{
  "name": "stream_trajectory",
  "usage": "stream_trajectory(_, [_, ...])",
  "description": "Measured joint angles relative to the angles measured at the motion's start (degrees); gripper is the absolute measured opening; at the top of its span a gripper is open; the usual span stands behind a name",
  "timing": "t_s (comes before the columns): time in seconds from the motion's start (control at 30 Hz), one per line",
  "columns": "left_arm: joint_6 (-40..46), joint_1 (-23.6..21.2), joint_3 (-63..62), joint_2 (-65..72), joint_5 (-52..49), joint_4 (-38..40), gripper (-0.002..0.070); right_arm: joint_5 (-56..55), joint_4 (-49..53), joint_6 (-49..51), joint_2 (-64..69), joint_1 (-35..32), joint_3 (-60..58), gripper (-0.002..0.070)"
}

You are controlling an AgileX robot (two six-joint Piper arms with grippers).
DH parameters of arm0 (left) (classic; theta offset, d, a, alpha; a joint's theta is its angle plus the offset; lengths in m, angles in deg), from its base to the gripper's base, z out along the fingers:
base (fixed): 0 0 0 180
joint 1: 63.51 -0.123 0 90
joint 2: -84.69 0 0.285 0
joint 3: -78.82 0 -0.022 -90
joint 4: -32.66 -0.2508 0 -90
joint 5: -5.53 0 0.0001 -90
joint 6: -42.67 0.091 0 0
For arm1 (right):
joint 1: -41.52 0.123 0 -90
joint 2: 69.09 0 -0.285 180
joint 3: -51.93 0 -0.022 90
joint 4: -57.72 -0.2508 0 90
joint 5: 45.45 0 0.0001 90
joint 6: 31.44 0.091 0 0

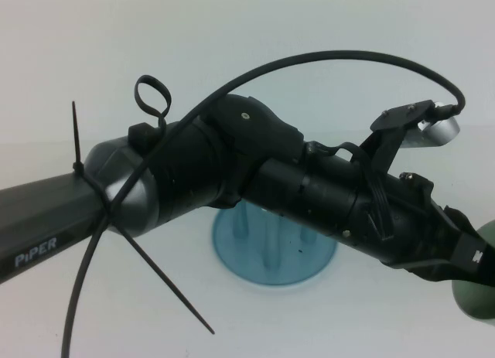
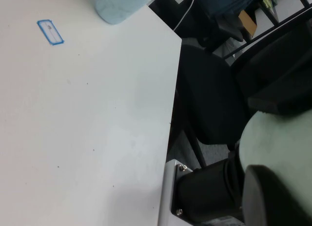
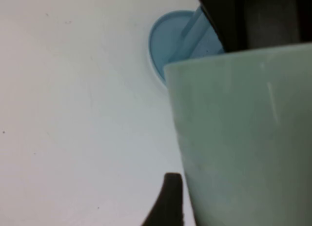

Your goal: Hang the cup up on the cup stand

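- White worktop [image 1: 325, 331] fills the high view, plain and pale all the way to the back.
- And the left arm [image 1: 232, 172] dominates: a black and grey jointed arm lying across from the left side to the far right edge, black cable ties [image 1: 158, 284] sticking out from its grey sleeve.
- Under that arm sits the round light-blue plastic cup stand [image 1: 274, 269], flat on the worktop, its upright blue pegs [image 1: 241, 219] partly hidden by the arm.
- Over at the right edge, the left end effector [image 1: 470, 259] is closed on the small pale mint-green plastic cup [image 1: 478, 302], which is up off the worktop and well to the right of the stand.
- From the left wrist view, the cup sits against a dark finger [image 2: 273, 196], with the worktop's edge, a black chair [image 2: 209, 104] and a blue-outlined label [image 2: 50, 31] beyond.
- Right wrist view now: the mint cup looms large and close, and the stand's blue base shows behind it on the worktop.
- Right end effector [image 3: 168, 204] is only a dark sliver just beside the cup; open or closed, I cannot tell.
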State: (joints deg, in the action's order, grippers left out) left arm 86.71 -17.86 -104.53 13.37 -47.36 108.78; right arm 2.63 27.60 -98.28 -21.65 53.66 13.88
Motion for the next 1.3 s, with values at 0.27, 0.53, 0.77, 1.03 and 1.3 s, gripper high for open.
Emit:
stream_trajectory(0.27, [0.0, 0.0, 0.0, 0.0, 0.65, -2.15, 0.0009, -0.35, -1.26, -1.81, 0.24, 0.0, -0.11, 0.0633])
stream_trajectory(0.53, [0.0, 0.0, 0.0, 0.0, 0.69, -2.41, 0.0009, -0.35, -1.36, -2.14, 0.36, 0.0, -0.11, 0.0614])
stream_trajectory(0.77, [1.23, 0.0, 0.0, 0.0, 0.69, -2.57, 0.0133, -0.48, -1.36, -2.19, 0.36, 0.0, -0.11, 0.0613])
stream_trajectory(1.03, [2.36, -1.21, -0.1, 0.0, 0.29, -2.57, 0.0309, -0.48, -1.36, -2.28, 0.36, 0.0, -0.11, 0.0613])
stream_trajectory(1.3, [2.83, -12.14, -0.1, -0.34, -6.88, -2.02, 0.0318, -1.54, -1.48, -2.28, 0.46, 0.0, -0.11, 0.0611])
